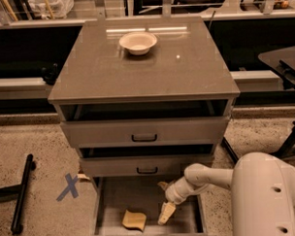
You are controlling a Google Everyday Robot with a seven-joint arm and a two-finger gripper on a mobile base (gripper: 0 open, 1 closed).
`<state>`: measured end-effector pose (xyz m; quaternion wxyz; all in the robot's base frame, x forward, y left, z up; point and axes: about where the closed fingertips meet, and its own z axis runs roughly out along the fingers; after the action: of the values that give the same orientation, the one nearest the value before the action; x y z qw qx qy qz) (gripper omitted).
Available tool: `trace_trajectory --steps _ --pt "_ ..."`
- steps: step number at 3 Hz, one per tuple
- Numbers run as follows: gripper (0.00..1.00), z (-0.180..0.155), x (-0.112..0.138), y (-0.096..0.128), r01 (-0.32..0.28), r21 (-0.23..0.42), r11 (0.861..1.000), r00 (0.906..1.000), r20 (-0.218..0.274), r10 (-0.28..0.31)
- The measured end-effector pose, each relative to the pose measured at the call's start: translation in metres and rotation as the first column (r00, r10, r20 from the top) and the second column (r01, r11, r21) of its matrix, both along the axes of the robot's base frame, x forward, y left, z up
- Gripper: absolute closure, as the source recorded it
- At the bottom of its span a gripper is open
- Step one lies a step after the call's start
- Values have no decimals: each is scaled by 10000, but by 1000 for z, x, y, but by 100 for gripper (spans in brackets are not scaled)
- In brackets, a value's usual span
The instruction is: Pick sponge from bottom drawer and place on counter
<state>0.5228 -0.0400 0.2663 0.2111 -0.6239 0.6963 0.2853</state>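
Observation:
The tan-yellow sponge (pixel 134 220) lies on the floor of the pulled-out bottom drawer (pixel 114 196), near its front edge and left of centre. My gripper (pixel 164 200) hangs inside the drawer just right of the sponge, not touching it. It is open, with one tan finger (pixel 166 212) pointing down near the drawer floor and the other up near the middle drawer's front. The white arm (pixel 212 176) comes in from the lower right. Above, the glossy grey-brown counter (pixel 141 76) tops the cabinet.
A round cream bowl (pixel 138 42) sits at the back of the counter. Two upper drawers with black handles (pixel 144 137) are above the gripper. A blue X (pixel 69 187) marks the floor at left, beside a black bar (pixel 21 199). A dark table (pixel 284 61) stands at right.

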Motion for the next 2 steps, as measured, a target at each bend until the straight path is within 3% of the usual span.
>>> trace_trajectory --steps 2 --pt "0 -15 -3 7 -247 -62 9997 9997 -5 247"
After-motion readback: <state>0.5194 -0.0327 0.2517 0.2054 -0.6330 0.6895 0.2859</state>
